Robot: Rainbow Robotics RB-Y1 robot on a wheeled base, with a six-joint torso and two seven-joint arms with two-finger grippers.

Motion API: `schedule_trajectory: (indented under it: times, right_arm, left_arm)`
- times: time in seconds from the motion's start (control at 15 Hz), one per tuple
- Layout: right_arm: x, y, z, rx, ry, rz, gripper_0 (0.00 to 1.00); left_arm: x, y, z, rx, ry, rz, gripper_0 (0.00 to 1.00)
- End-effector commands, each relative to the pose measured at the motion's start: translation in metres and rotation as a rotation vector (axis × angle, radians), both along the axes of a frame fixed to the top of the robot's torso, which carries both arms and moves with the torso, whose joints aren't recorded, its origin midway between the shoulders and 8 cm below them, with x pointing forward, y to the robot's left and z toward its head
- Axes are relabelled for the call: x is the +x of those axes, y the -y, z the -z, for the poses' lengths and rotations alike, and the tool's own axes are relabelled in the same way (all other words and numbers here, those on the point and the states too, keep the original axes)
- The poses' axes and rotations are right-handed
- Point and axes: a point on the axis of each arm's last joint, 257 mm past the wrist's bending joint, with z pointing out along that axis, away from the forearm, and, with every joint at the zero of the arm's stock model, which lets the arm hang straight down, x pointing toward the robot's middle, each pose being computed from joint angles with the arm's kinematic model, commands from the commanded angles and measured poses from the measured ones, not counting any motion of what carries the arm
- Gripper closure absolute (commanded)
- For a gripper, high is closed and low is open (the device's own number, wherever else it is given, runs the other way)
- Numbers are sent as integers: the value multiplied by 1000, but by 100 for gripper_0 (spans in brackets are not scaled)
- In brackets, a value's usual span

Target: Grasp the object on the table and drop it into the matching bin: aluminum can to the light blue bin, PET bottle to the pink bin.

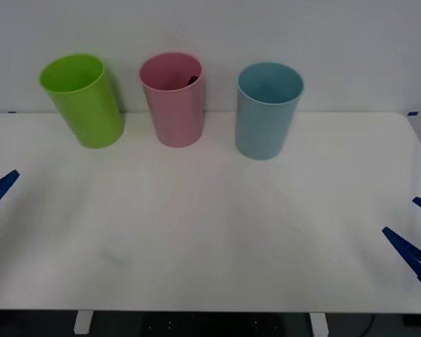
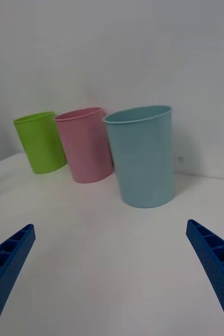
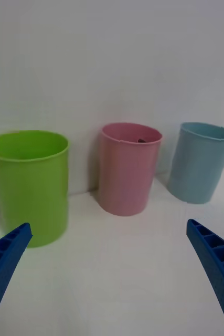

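— Three tall plastic cup-shaped bins stand in a row at the far side of the wide white tabletop [image 1: 210, 239]: a lime green bin [image 1: 83, 100], the pink bin [image 1: 172, 98] in the middle and the light blue bin [image 1: 266, 109]. How far along would you say we are?

— Nearly finished, by my reading. Nothing is lying on the open tabletop in front of the bins. A small dark shape [image 1: 192, 79] shows just inside the pink bin's rim, at its right side, and the left wrist view catches the same dark spot at that rim. I take it for the small dark plastic bottle, though too little of it shows to be sure.

— So the drop is done?

— It looks that way, and pink is the right bin for a PET bottle. Little seems left beyond the arms resting.

— And the grippers?

— The left gripper [image 3: 112, 273] is moving well above the table's left edge, its blue ribbed fingers spread wide with nothing between them. The right gripper [image 2: 112, 273] sits at the right edge, near the front, likewise spread and empty. Both are well apart from the bins and neither touches any of them.
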Motion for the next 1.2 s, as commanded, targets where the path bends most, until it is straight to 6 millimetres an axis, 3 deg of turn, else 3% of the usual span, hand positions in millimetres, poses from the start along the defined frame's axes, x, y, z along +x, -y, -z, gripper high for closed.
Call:
schedule_trajectory:
  times: [0.07, 0.53, 1.2]
  right_arm:
    - [0, 0, 0, 0, 0, 0, 0]
    - [0, 0, 0, 0, 0, 0, 0]
    - [0, 0, 0, 0, 0, 0, 0]
  left_arm:
    - [-24, -14, 12, 82, -3, -8, 0]
    - [-63, -28, 26, 92, -20, -26, 0]
    - [-62, -19, 32, 57, -36, -7, 0]
